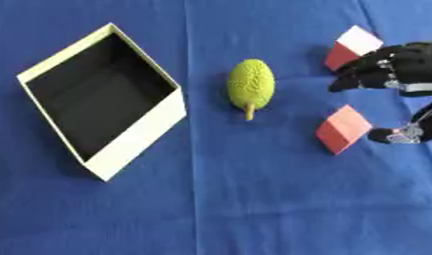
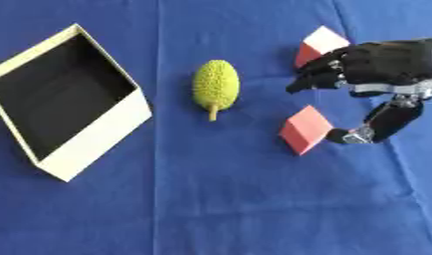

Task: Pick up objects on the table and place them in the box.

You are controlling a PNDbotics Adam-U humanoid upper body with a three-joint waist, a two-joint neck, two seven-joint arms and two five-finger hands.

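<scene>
Blue cloth (image 1: 254, 199) covers the table. At 3 o'clock the right hand (image 2: 376, 64) spreads around a red block (image 2: 304, 129), thumb beside it; box (image 1: 132, 137) at 9 o'clock.

Right hand (image 2: 376, 64) enters from right edge, fingers (image 2: 317, 77) spread, thumb (image 2: 376, 127) pointing down-left.

Fruit (image 1: 251, 84) stands between blocks (image 2: 305, 129) and box (image 1: 141, 127).

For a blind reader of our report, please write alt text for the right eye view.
The robot's right hand reaches in from the right, fingers and thumb spread around the nearer red block, not yet gripping. A second red block, a bumpy green fruit and an empty white box lie on the blue cloth.
</scene>
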